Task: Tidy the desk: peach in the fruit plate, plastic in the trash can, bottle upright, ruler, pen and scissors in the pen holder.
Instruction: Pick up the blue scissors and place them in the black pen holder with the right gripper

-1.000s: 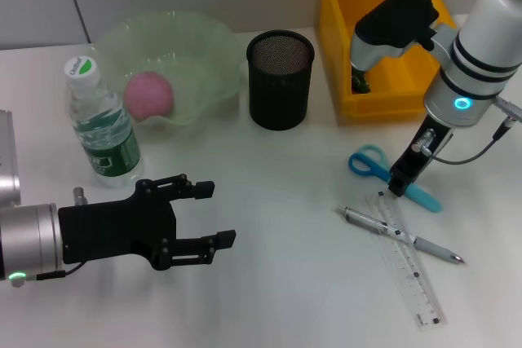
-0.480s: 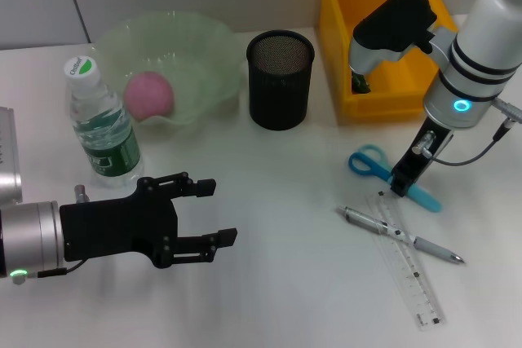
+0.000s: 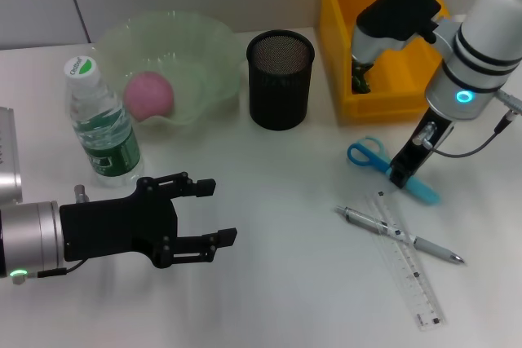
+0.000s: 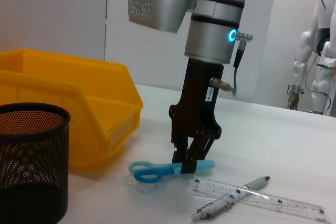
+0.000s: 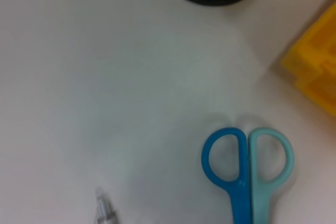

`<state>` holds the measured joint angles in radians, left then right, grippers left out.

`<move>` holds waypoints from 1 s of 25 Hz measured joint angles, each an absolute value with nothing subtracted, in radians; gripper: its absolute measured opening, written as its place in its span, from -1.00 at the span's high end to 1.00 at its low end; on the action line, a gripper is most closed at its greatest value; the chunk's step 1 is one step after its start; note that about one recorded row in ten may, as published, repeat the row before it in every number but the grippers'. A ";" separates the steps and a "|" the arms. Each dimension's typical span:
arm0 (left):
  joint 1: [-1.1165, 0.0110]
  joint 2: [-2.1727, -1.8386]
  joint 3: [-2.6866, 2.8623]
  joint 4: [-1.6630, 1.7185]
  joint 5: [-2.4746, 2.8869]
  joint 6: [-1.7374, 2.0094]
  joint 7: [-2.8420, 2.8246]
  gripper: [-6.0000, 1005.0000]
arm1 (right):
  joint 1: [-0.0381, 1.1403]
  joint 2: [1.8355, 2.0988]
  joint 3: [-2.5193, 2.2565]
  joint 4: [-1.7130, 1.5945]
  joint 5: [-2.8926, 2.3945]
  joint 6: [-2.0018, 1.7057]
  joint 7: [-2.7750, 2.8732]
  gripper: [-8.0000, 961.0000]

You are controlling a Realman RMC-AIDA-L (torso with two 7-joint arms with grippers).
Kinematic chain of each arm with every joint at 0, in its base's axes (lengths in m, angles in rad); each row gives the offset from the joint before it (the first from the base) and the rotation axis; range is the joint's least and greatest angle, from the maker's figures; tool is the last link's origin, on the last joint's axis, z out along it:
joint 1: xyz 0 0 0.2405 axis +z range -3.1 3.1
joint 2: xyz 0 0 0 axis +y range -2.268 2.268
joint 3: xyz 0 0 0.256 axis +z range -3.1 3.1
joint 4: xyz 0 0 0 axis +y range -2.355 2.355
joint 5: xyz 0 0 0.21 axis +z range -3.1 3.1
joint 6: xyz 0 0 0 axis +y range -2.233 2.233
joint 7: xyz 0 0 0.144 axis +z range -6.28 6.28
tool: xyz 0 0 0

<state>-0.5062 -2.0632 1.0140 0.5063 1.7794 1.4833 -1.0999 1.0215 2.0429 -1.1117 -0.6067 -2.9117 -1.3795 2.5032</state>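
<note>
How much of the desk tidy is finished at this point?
Done: peach in the plate, bottle upright. In hand: the right end effector is shut on the scissors. Left: pen and ruler still lie on the table; holder looks empty. Left end effector hovers open.

The work surface was a plain white table (image 3: 294,283) beneath even, diffuse light. Pale panelled walls (image 4: 52,14) stood behind it. A white humanoid figure (image 4: 319,51) stood in the far corner.

Peach (image 3: 148,94) in fruit plate (image 3: 200,42)
</note>
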 joint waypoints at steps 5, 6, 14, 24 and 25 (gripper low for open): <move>-0.506 -2.063 1.014 0.506 1.779 1.485 -1.100 -0.56 | 0.989 2.046 -1.106 -0.697 -2.910 -1.425 2.496 0.57; -0.506 -2.063 1.014 0.506 1.779 1.485 -1.100 -0.56 | 0.979 2.049 -1.106 -0.726 -2.909 -1.443 2.491 0.57; -0.506 -2.063 1.014 0.506 1.779 1.487 -1.100 -0.56 | 0.973 2.053 -1.106 -0.761 -2.885 -1.479 2.469 0.57; -0.509 -2.062 1.014 0.506 1.779 1.489 -1.101 -0.56 | 0.964 2.066 -1.108 -0.846 -2.885 -1.518 2.437 0.57; -0.509 -2.062 1.014 0.506 1.779 1.489 -1.101 -0.56 | 0.963 2.066 -1.109 -0.851 -2.885 -1.522 2.436 0.57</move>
